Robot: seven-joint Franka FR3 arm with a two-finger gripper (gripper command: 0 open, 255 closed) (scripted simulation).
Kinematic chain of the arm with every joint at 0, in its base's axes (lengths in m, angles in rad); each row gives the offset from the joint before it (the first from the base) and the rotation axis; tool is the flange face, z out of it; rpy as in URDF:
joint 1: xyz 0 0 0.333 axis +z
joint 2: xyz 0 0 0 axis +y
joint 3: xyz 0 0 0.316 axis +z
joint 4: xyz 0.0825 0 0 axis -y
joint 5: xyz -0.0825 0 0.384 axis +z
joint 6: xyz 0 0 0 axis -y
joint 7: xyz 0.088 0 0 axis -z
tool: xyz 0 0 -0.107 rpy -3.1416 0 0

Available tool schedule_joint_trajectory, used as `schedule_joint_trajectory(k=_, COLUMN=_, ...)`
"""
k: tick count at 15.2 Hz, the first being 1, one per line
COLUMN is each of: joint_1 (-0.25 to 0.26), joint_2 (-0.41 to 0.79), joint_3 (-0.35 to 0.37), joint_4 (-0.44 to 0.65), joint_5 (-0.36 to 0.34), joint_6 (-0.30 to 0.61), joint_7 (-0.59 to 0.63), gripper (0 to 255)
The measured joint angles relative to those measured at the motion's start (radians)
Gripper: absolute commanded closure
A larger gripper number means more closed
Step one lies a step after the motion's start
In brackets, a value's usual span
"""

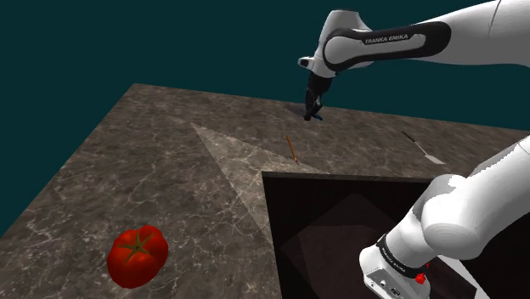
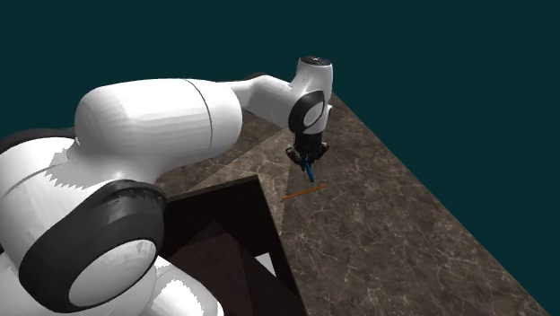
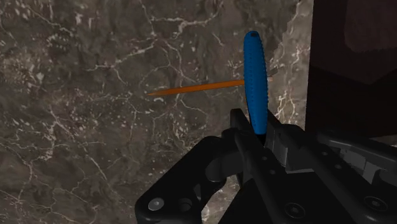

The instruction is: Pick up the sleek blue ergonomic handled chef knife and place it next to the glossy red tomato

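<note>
My gripper is shut on a blue knife handle near the counter's far edge. In the wrist view the ribbed handle sticks out past the fingers that clasp it; the gripper hides the blade. In the second exterior view the handle hangs below the gripper, a little above the counter. The glossy red tomato with its green stem sits on the dark marble counter at the shoulder view's lower left, far from the gripper.
A thin orange stick lies on the counter just short of the gripper, also seen as stick and stick. A grey utensil lies at the shoulder view's right. The dark stand fills the lower right.
</note>
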Motion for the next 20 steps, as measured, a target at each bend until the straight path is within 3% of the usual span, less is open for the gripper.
schedule_joint_trajectory(k=11, joint_1=0.113, joint_2=-0.074, joint_3=0.175, joint_4=-0.082, joint_5=0.031, joint_6=-0.001, joint_7=0.272, gripper=255)
schedule_joint_trajectory(k=20, joint_1=0.205, joint_2=-0.05, joint_3=0.314, joint_4=-0.053, joint_5=0.069, joint_6=-0.01, joint_7=0.485, gripper=255)
